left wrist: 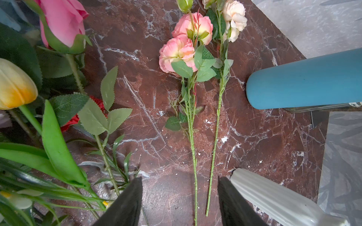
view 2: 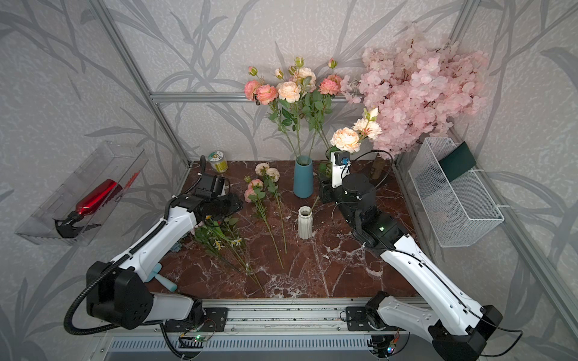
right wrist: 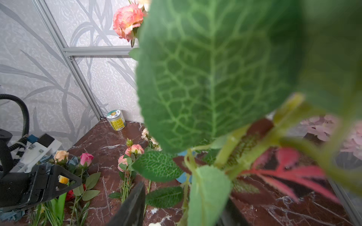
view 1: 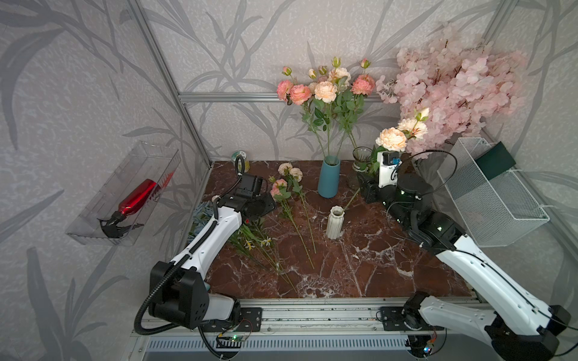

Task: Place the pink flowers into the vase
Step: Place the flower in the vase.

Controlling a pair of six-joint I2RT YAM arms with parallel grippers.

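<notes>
When the scene is read from the left, a clear plastic box [view 1: 131,175] is seen on the wall, and a red spray bottle [view 1: 137,197] is kept in it. Next, the left gripper [left wrist: 180,179] is held low over the dark red marble table [view 1: 375,265]. Its jaws are spread apart and nothing is held in them. Right below it, two long-stemmed pink flowers [view 1: 279,187] are laid flat on the table. In the left wrist view their stems are seen between the jaw tips. A loose pile of other flowers [view 1: 253,237] is spread just beside them.

Further right, a tall blue vase [view 1: 329,181] is stood near the back wall. A bunch of pink and peach flowers [view 1: 325,90] is already stood in it. In front of it, a small white ribbed vase [view 1: 334,223] is found, and the stem of one pale peach flower spray [view 1: 392,139] is poked into its mouth at a slant. The right gripper [right wrist: 184,193] is placed around that stem, higher up. Its jaws are seen apart, so the stem looks let go, though much is hidden by a big leaf [right wrist: 215,68].

At the far right, a big pale-pink blossom tree [view 1: 453,84] and a white wire basket [view 1: 500,212] are seen.

So most of the job is judged done. Two flowers on the table are yet to be picked up and put in a vase.
</notes>
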